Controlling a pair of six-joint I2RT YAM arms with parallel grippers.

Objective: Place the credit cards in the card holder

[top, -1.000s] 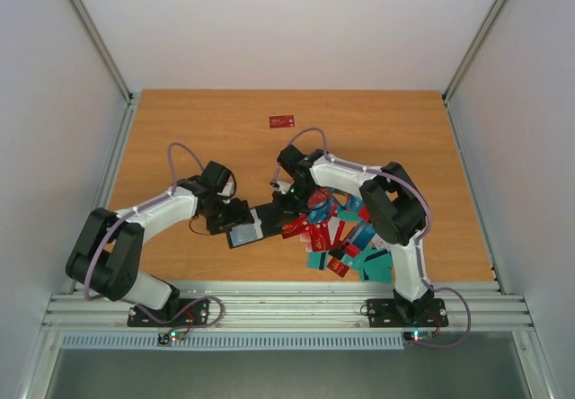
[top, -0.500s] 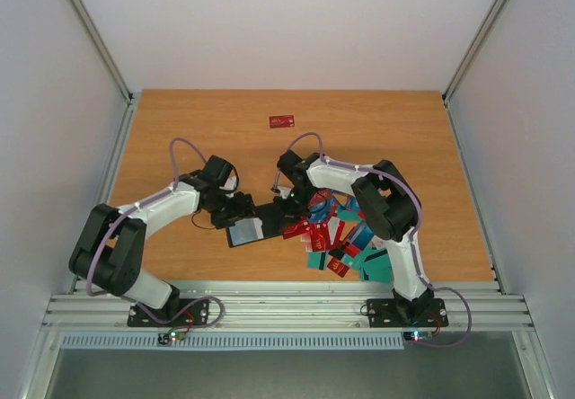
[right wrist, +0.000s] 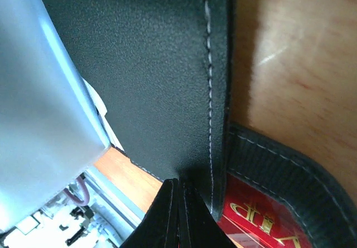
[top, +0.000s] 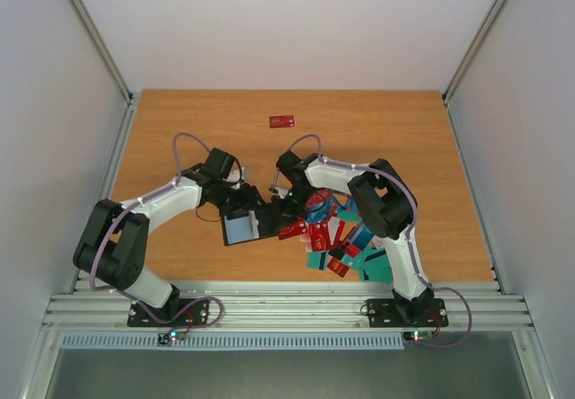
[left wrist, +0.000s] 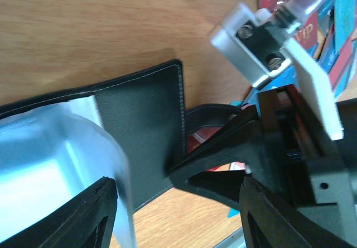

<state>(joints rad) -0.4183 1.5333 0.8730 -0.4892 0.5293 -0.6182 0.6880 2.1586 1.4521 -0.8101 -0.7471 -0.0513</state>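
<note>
While it lies opened out on the wooden table (top: pixel 180 129), toward the near edge and between the two arms, the black card holder (top: pixel 262 226) shows a pale, glossy window pocket (top: pixel 239 229) on its left half and a stitched black flap (right wrist: pixel 145 63) on its right. A red card with gold lettering (right wrist: pixel 254 214) peeks out from under the holder's curved edge. The right gripper (top: pixel 274 212) has its jaws closed tight, tips meeting at the lower edge of that flap; whether they pinch the leather cannot be told. The left gripper (left wrist: pixel 177 203) comes in from the other side with its jaws spread wide, straddling the window pocket, one finger just beside the pocket's edge. Just right of the holder, the credit cards (top: pixel 337 242) lie in an overlapping heap of red, teal and blue beneath the right arm. One lone red card (top: pixel 281 121) sits well apart, toward the far side of the table.
</note>
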